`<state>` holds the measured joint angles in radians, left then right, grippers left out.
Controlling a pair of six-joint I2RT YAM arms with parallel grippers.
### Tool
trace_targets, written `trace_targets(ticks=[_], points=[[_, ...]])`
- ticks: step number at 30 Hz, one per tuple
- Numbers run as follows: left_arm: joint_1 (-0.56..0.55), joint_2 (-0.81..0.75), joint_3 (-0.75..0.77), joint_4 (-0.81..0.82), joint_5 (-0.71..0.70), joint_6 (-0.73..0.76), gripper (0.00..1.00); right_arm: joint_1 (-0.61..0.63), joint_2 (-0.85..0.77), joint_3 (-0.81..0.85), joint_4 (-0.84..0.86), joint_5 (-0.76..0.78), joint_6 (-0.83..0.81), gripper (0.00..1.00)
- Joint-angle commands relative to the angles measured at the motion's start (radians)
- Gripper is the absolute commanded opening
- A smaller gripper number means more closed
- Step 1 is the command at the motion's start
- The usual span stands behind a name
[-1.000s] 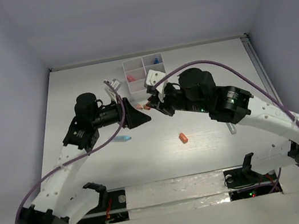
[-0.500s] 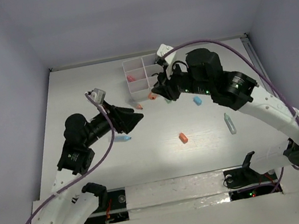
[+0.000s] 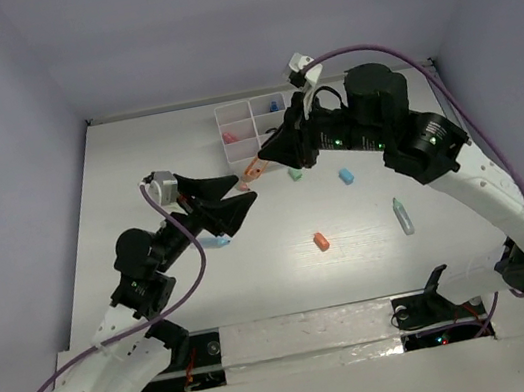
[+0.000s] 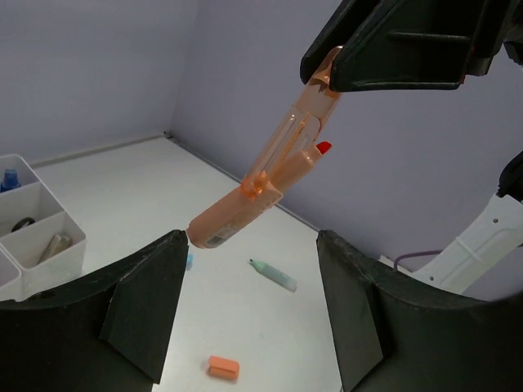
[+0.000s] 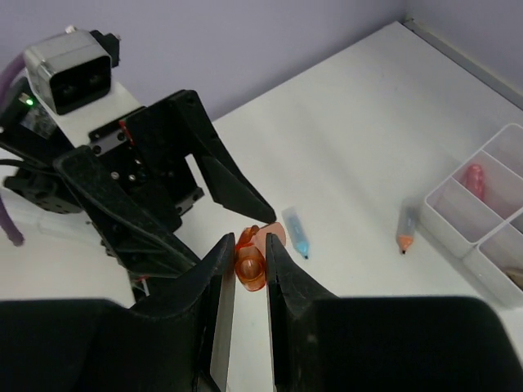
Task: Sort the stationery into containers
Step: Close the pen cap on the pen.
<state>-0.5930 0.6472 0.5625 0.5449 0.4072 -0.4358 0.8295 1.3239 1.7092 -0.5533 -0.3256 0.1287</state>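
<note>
Bench from above: the right tool pinches a translucent orange plastic object in the air just beside the white plastic six-compartment organiser box. The left tool gapes empty near it.

Left wrist view: the object hangs slanted, with a smooth opaque barrel below and its clear upper end in the grip. It could swing, so move slowly and lower it lengthwise into one compartment before releasing.

Right wrist view: matte black fingers clamp the glossy end. Whether a hand-over is meant is unclear.
</note>
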Motion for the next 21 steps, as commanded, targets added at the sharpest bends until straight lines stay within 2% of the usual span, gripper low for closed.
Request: trace_targets(ticks=[1, 9, 11, 16, 21], points=[[-0.025, 0.015, 0.010, 0.176, -0.054, 0.051, 0.61, -0.009, 0.008, 0.067, 0.039, -0.055, 0.069, 0.00], [-0.025, 0.006, 0.027, 0.173, -0.071, 0.080, 0.60, -0.009, -0.003, 0.089, 0.036, -0.098, 0.100, 0.00], [-0.025, 0.011, 0.034, 0.179, -0.051, 0.072, 0.55, -0.009, 0.000, 0.090, 0.038, -0.101, 0.107, 0.00], [-0.034, 0.022, 0.056, 0.173, -0.016, 0.062, 0.36, -0.009, 0.000, 0.093, 0.041, -0.102, 0.114, 0.00], [-0.034, 0.011, 0.059, 0.178, 0.016, 0.043, 0.32, -0.009, -0.011, 0.087, 0.059, -0.098, 0.121, 0.00]])
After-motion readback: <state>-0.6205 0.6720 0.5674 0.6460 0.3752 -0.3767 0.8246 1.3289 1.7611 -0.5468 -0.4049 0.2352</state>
